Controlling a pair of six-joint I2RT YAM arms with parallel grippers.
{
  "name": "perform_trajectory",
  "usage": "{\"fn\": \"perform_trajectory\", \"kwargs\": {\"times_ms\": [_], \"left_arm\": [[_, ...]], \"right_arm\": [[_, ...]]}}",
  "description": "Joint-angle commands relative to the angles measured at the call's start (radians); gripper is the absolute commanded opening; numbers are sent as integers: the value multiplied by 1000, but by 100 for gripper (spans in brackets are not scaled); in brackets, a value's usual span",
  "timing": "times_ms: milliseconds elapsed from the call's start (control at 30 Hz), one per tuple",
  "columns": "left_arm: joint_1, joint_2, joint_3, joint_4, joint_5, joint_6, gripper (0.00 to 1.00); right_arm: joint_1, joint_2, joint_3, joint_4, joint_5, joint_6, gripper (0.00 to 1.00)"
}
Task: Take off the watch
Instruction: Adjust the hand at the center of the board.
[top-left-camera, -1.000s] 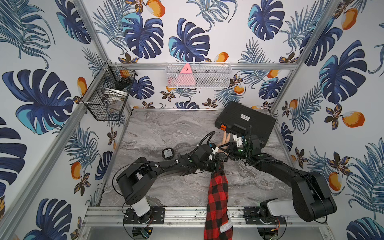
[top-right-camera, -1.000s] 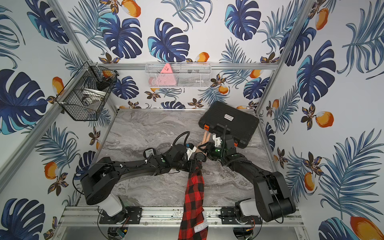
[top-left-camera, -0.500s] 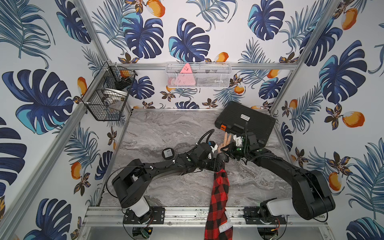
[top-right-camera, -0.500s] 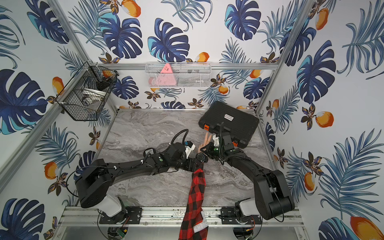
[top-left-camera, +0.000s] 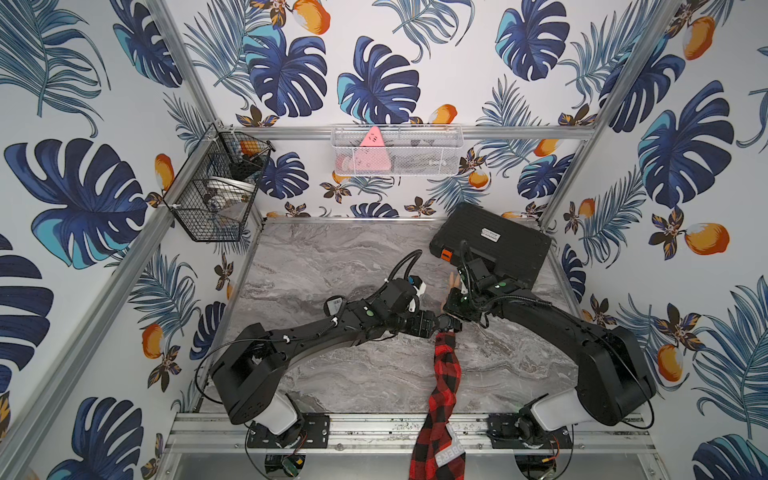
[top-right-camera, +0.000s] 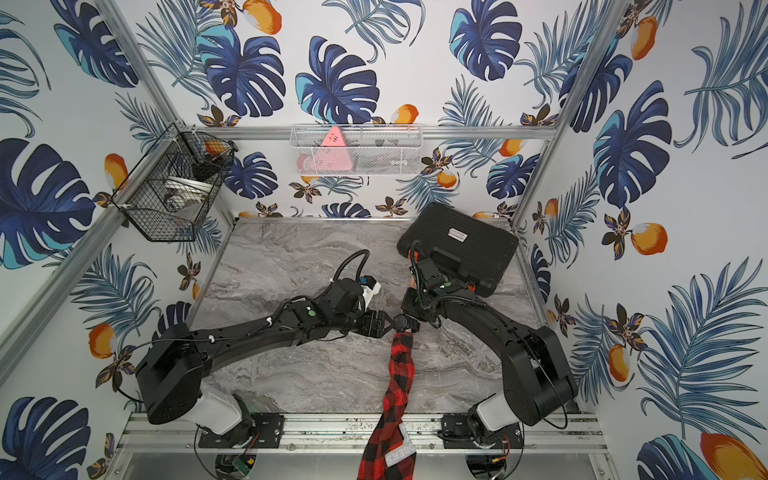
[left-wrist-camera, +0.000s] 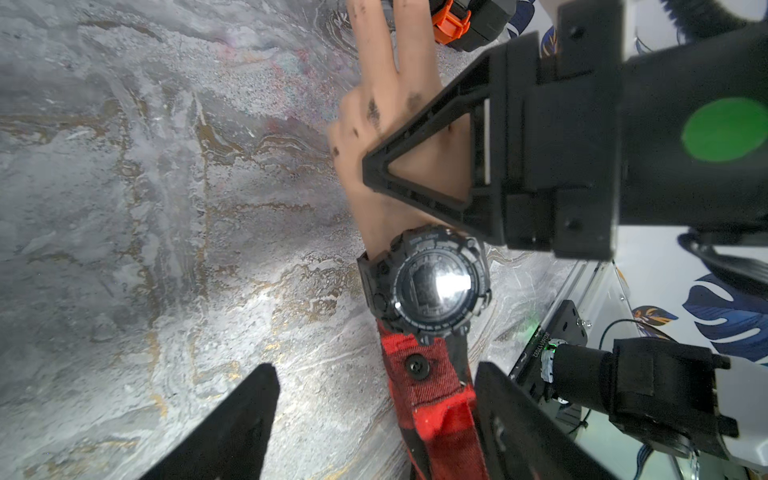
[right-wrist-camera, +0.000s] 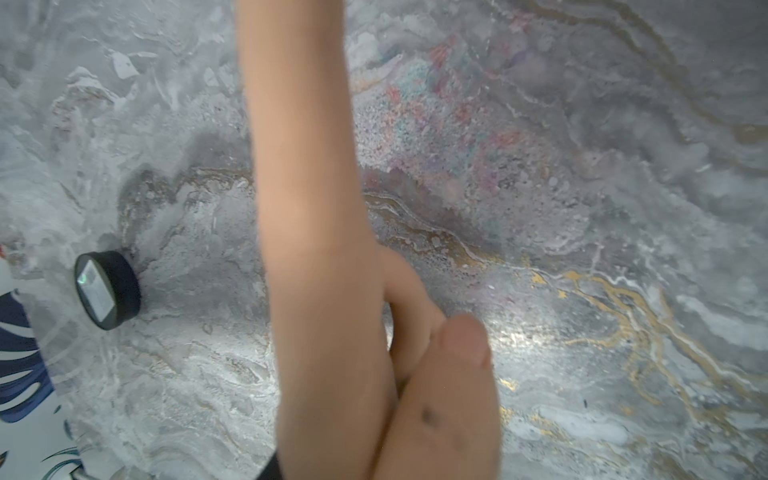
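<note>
The watch (left-wrist-camera: 432, 286), black with a chunky round case, sits strapped on the mannequin wrist between the bare hand (left-wrist-camera: 390, 112) and the red plaid sleeve (left-wrist-camera: 432, 399). Both top views show the watch (top-left-camera: 446, 322) (top-right-camera: 402, 322). My left gripper (left-wrist-camera: 374, 419) is open just short of the watch, with the sleeve cuff lying between its fingers close to one of them. From the other side my right gripper (top-left-camera: 454, 305) is shut on the mannequin hand. One of its triangular fingers (left-wrist-camera: 417, 198) lies across the back of the hand, and the other is hidden beneath.
A black hard case (top-left-camera: 494, 245) lies at the back right, close to the right arm. A flat black disc with a white label (right-wrist-camera: 106, 291) sits on the marble table left of the hand. A wire basket (top-left-camera: 216, 195) and a white mesh tray (top-left-camera: 395, 149) hang on the walls.
My left gripper's jaws have opened wide beside the watch. My right gripper has closed in on the mannequin hand. The sleeve has shifted slightly.
</note>
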Motion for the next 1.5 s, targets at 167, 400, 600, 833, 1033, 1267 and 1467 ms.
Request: {"fn": "perform_trajectory", "kwargs": {"times_ms": [167,400,600,833,1033,1267,1467], "left_arm": [[-1,78,-33,210,148,-136,86],[-4,110,1,74,50,-113,83],[-2,59,-13,8,-13,-79,81],[32,-31,-11,-153,-123,2,82],[98,-114,-20,-257,-167,59,82],[186,-202,50,-452,-233,178,83],[264,-272,114,-590,-327,309,84]], "right_arm": [[29,38,21,-76,43,93,12],[32,27,47,-108,48,95,11],[32,55,113,-230,98,67,13],[67,137,205,-417,257,65,17],[115,194,234,-517,411,104,19],[190,320,312,-614,568,155,20],[246,457,409,-719,700,216,21]]}}
